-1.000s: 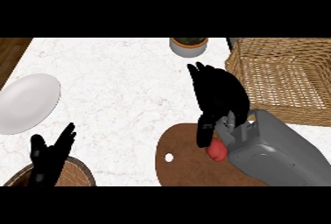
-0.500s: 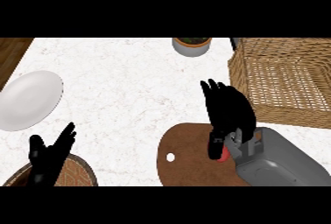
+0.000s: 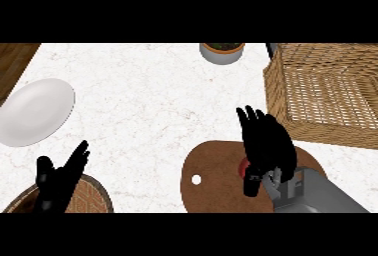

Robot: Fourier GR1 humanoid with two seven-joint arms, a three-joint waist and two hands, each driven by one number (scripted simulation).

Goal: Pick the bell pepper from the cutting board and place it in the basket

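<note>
Here we observe the black right hand (image 3: 267, 145) positioned over the round brown wooden cutting board (image 3: 214, 175), palm down, with its fingers extended toward the far side of the counter and its thumb angled down toward the near edge. Only a small patch of the red bell pepper (image 3: 243, 167) shows, at the hand's left edge, still on the board; the hand covers the rest. We cannot tell whether the fingers close round the pepper or merely lie over it. The grey forearm (image 3: 314, 195) enters from the lower right corner and overlaps the board's right portion. A small pale hole (image 3: 196, 179) marks the board's left side.

Outward from the hand, we note the large woven wicker basket (image 3: 325, 95) standing just beyond and to the right, its near rim close to the fingertips but apart from them. Nothing stands between the hand and the basket's near wall. At the far edge of the white marble counter (image 3: 148, 110) sits a grey pot with an orange rim (image 3: 221, 51), well apart from the hand.

On the left side, an oval white plate (image 3: 35, 111) lies well apart from the board. The black left hand (image 3: 59, 177) rests near the lower left edge, fingers straight and released, over a round woven brown mat (image 3: 85, 197). A strip of brown wooden surface (image 3: 13, 62) shows at the upper left corner.
</note>
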